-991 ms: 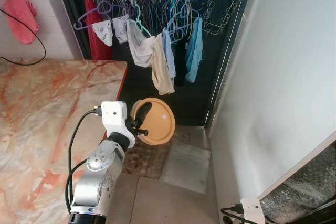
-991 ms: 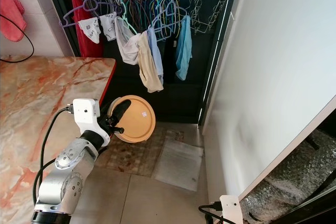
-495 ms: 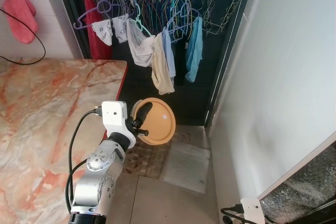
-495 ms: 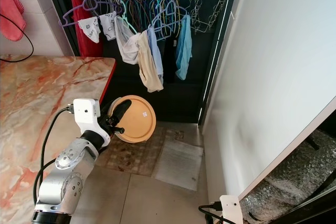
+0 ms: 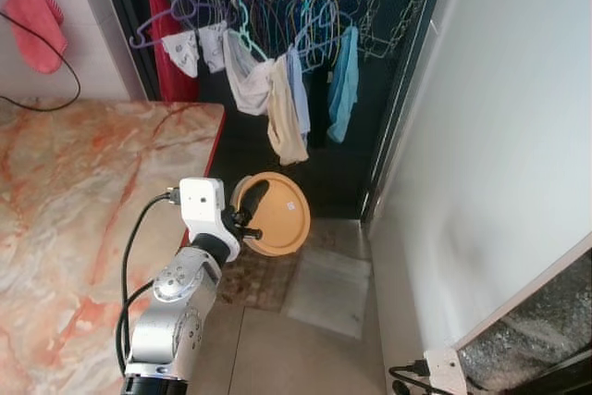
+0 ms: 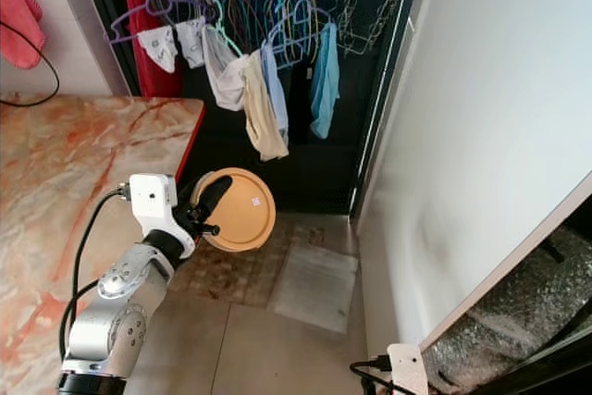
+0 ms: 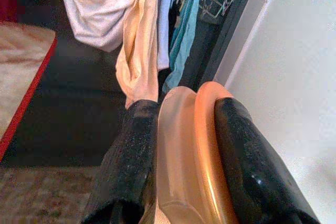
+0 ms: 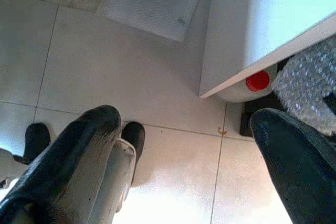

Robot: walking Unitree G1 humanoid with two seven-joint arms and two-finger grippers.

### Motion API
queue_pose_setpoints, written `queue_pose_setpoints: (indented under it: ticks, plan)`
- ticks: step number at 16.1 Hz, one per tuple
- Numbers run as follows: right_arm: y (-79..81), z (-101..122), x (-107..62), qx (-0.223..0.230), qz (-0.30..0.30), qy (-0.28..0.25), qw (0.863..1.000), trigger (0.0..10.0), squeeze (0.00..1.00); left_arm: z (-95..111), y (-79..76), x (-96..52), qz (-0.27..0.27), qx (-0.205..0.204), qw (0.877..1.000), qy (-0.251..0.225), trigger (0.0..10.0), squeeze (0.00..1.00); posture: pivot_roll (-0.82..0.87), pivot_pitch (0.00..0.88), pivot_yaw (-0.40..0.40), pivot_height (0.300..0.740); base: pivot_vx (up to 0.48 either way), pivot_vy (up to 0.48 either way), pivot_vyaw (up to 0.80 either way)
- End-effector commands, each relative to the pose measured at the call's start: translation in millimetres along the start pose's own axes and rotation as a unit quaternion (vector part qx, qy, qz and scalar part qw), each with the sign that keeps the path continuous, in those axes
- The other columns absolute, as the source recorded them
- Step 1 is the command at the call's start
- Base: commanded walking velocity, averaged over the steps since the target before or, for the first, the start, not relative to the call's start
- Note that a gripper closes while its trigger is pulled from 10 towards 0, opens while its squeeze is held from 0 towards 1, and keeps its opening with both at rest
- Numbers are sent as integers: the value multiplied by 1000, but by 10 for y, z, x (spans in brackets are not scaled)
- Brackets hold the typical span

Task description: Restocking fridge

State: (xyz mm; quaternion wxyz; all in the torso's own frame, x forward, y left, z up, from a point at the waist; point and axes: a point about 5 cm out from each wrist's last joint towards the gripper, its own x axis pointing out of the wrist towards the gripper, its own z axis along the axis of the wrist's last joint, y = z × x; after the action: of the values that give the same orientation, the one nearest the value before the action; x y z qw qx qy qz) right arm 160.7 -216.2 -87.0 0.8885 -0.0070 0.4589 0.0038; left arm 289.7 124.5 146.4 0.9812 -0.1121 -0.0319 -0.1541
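A round container with an orange lid is held on edge in the air, just past the corner of the marble table and above the floor. My left gripper is shut on its rim. In the left wrist view the two black fingers clamp the container from both sides. My right gripper hangs low over the tiled floor, open with nothing between its fingers.
The marble table is on my left. Laundry on hangers fills the dark doorway ahead. A white fridge wall stands on the right. A mat lies on the floor.
The camera has shifted slightly. The left gripper keeps hold of the container in about the same place.
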Motion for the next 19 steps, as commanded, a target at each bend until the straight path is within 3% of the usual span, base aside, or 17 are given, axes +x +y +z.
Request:
queue_pose_setpoints:
  ticks: [1,11,16,19]
  plan:
    - [-9,-16,-6,3,-2,0,1000,10000,0,26,-6,2,-2,1,1000,-8,10000,0,-63,14,-31,740,-259,0,0]
    - [-15,-9,-5,3,-3,-1,1000,10000,0,17,-3,-1,0,1,1000,-6,10000,0,-65,19,-33,740,-273,0,0]
    - [-17,-8,-5,4,-4,0,1000,10000,0,-23,20,-9,2,12,1000,5,10000,0,-64,21,-35,740,0,0,0]
    - [-17,-13,-5,3,-3,3,1000,10000,0,-43,36,-13,0,16,1000,11,10000,0,-64,21,-35,740,0,0,-679]
